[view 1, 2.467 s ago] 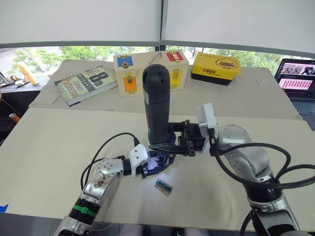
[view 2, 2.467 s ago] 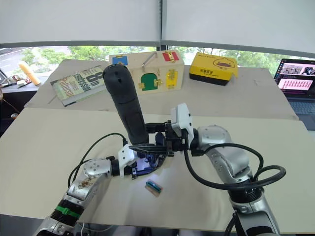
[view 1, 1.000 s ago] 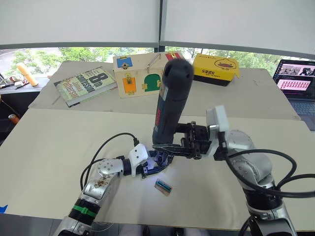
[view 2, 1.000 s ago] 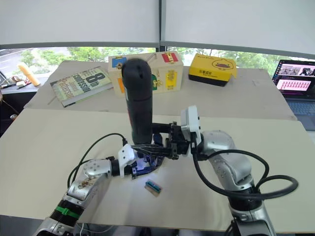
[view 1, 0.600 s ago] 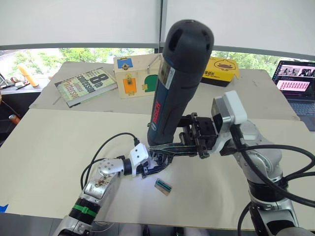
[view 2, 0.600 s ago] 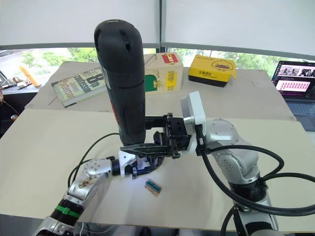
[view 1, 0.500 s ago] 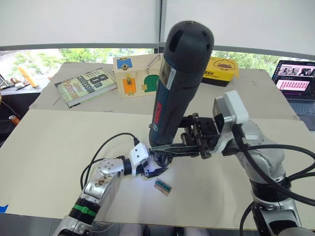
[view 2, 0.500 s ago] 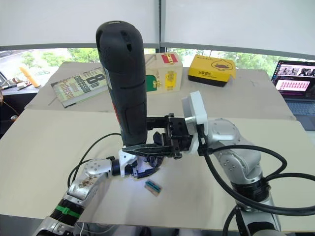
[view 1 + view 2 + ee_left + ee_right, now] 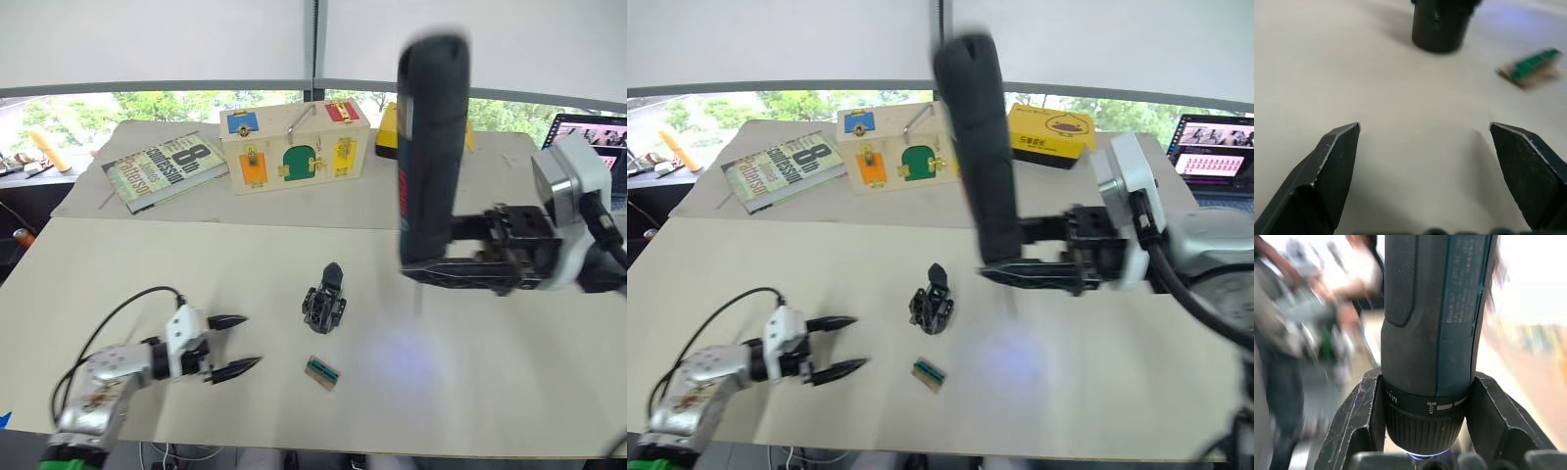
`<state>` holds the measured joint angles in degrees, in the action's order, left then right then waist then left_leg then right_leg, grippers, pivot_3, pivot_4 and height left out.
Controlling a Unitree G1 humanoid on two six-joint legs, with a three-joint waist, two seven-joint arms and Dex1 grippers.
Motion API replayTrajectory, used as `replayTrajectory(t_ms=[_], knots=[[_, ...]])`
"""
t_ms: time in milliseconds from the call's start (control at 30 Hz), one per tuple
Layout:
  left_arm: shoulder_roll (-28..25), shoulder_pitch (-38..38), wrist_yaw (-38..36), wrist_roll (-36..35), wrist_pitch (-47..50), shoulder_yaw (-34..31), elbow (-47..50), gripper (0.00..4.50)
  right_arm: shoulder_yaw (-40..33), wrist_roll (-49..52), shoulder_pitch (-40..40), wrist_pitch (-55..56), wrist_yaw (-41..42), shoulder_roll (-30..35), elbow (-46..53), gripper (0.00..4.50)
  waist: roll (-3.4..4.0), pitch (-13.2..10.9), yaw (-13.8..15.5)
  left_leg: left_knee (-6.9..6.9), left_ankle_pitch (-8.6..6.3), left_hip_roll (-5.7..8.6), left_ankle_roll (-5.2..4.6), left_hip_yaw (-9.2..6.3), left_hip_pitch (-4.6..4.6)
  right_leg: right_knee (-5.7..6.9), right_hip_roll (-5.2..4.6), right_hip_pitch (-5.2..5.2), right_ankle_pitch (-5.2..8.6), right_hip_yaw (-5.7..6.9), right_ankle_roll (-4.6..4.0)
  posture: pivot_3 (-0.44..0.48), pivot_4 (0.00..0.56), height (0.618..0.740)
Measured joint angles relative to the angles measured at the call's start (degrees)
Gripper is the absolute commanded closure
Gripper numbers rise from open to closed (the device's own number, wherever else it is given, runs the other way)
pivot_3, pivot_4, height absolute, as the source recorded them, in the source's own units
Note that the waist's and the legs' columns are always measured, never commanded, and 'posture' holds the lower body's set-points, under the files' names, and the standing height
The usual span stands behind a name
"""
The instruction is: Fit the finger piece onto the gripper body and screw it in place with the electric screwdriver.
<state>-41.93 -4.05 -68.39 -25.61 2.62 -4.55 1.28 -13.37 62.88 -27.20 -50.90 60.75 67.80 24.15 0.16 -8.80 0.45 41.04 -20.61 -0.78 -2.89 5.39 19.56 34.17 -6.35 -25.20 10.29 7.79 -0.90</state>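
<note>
The gripper body (image 9: 322, 307) stands alone on the table's middle, with the pointed black finger piece (image 9: 332, 275) rising from its top. My left gripper (image 9: 252, 340) lies open to its left, apart from it, with nothing between its fingers (image 9: 1332, 166). In the left wrist view the gripper body (image 9: 1442, 22) sits ahead of those fingers. My right gripper (image 9: 443, 273) is shut on the electric screwdriver (image 9: 431, 157), held upright in the air to the right of the body, with its tip light (image 9: 1422, 454) glowing onto the table.
A small tan-and-green block (image 9: 322, 371) lies just in front of the gripper body. At the back stand a book (image 9: 162, 166), a wooden latch box (image 9: 294, 145) and a yellow box (image 9: 1053, 132). A laptop (image 9: 1215, 137) sits at the far right.
My left gripper has let go of the gripper body and drawn back to the left. The right gripper has carried the screwdriver up and away to the right.
</note>
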Motion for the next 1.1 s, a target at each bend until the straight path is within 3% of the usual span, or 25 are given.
replayTrajectory(t_ms=[100, 200, 333, 500, 800, 867, 1000, 1100], knots=[[-2.7, 0.3, -2.9, -3.9, 1.6, -3.8, 0.6, 0.03, 1.5, -6.6, 3.7, -3.5, 3.6, 10.6, -6.9, 2.6, 0.07, 0.0, 0.4, 0.22, -0.06, 0.01, -0.11, -0.02, 0.31, -0.01, -0.07, -0.14, -0.04, -0.01, 0.09, 0.0, 0.15, 0.74], [-4.5, 0.8, -4.2, -7.3, 5.5, -6.9, 1.6, 0.03, 6.3, -16.3, 4.8, -1.2, 5.6, 13.5, -15.3, 2.6, 0.03, 0.0, 0.2, 0.26, -0.07, 0.04, -0.12, 0.02, 0.34, -0.07, 0.01, -0.11, -0.08, -0.03, 0.2, 0.0, 0.15, 0.74], [-5.0, 0.5, -5.4, -8.3, 7.4, -7.8, 3.3, 0.03, 18.6, -29.2, 3.5, 1.3, 7.9, 13.3, -25.9, 2.6, 0.14, -0.1, -0.1, 0.22, -0.06, 0.06, -0.1, 0.21, 0.34, -0.04, 0.33, -0.21, -0.05, 0.1, 0.27, 0.0, 0.15, 0.74], [-4.0, -0.4, -3.9, -8.3, 7.7, -8.2, 7.9, 0.03, 32.2, -44.3, -5.0, 4.4, 11.6, 6.8, -39.0, 2.6, 0.62, -0.4, -0.7, 0.23, -0.01, 0.06, -0.02, 0.52, 0.3, -0.01, 0.53, -0.24, -0.04, 0.01, 0.29, 0.0, 0.15, 0.74], [-3.3, -3.4, -0.2, -8.7, 10.5, -9.2, 13.9, 0.03, 37.8, -57.6, -12.9, 9.4, 18.0, 1.2, -52.4, 2.6, 0.79, -0.5, -1.1, 0.21, 0.07, -0.05, 0.13, 0.63, 0.21, 0.05, 0.86, -0.25, -0.02, -0.26, 0.29, 0.0, 0.15, 0.74], [-3.4, -3.5, 0.2, -8.7, 11.4, -9.7, 14.0, 0.0, 37.7, -59.0, -13.3, 10.5, 18.9, 0.1, -53.7, 1.52, 0.78, -0.5, -1.2, 0.22, 0.07, -0.05, 0.13, 0.72, 0.16, 0.08, 0.86, -0.24, -0.02, -0.34, 0.29, 0.0, 0.15, 0.74], [-3.8, -3.6, 0.4, -9.3, 12.8, -10.3, 14.0, 0.0, 36.7, -60.2, -14.1, 12.1, 19.2, -0.8, -55.4, 0.15, 0.78, -0.5, -1.1, 0.22, 0.07, -0.04, 0.13, 0.84, 0.02, 0.1, 0.86, -0.17, -0.02, -0.49, 0.31, 0.0, 0.15, 0.74], [-5.1, -4.1, 0.3, -10.4, 15.2, -10.6, 14.0, 0.0, 35.2, -60.7, -14.0, 13.1, 19.2, -0.8, -56.3, 0.03, 0.78, -0.5, -1.1, 0.22, 0.07, -0.04, 0.13, 0.89, -0.04, 0.17, 0.86, -0.18, -0.02, -0.57, 0.31, 0.0, 0.15, 0.74]])
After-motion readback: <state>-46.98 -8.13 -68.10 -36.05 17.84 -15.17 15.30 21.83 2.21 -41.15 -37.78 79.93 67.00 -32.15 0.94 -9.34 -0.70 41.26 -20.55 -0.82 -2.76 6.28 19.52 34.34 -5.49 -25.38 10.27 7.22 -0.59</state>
